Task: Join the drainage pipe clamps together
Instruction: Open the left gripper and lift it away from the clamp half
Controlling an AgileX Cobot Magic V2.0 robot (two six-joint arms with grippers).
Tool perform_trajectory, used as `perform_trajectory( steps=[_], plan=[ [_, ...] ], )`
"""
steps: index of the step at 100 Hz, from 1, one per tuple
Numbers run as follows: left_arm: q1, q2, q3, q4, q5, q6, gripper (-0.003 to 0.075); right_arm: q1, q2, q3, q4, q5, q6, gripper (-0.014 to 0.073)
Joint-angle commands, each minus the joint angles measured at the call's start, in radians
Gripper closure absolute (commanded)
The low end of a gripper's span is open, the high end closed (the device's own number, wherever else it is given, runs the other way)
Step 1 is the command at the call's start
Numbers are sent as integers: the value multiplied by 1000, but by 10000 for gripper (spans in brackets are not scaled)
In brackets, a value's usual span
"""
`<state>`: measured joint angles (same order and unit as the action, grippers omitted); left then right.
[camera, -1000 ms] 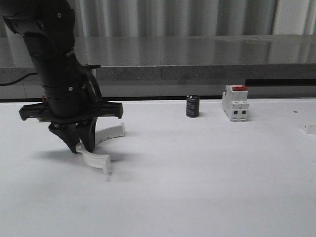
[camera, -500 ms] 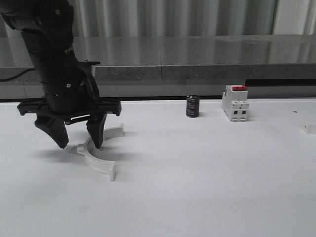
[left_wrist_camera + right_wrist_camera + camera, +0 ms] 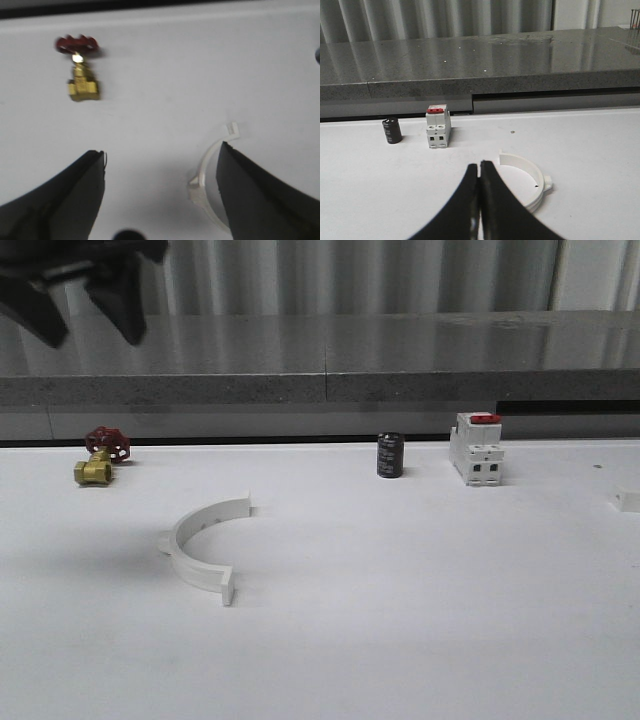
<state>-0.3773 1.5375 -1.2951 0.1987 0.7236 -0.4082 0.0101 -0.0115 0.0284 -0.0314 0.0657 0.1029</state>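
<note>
From the front, one white plastic half-ring clamp (image 3: 200, 545) lies alone on the table, my left gripper (image 3: 88, 300) spread high at its eleven o'clock. My left wrist camera shows it empty. My right gripper (image 3: 479, 175) is pressed together, the second half-ring clamp (image 3: 527, 181) at its three o'clock, unjoined.
</note>
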Motion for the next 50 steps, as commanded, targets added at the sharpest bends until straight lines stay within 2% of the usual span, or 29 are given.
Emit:
perform_trajectory(
  steps=[1,9,29,35,50],
  plan=[
    [68,-139,23,13,-65,29,249,-5,-18,-19,-2,-82,-7,661],
    [130,-236,79,-21,-101,88,249,-5,-18,-19,-2,-82,-7,661],
    [285,-454,254,-239,-141,294,249,-5,-18,-19,-2,-82,-7,661],
    [313,-523,308,-282,-145,349,249,-5,-18,-19,-2,-82,-7,661],
    [334,-691,455,-290,-154,374,249,-5,-18,-19,-2,-82,-7,661]
  ],
)
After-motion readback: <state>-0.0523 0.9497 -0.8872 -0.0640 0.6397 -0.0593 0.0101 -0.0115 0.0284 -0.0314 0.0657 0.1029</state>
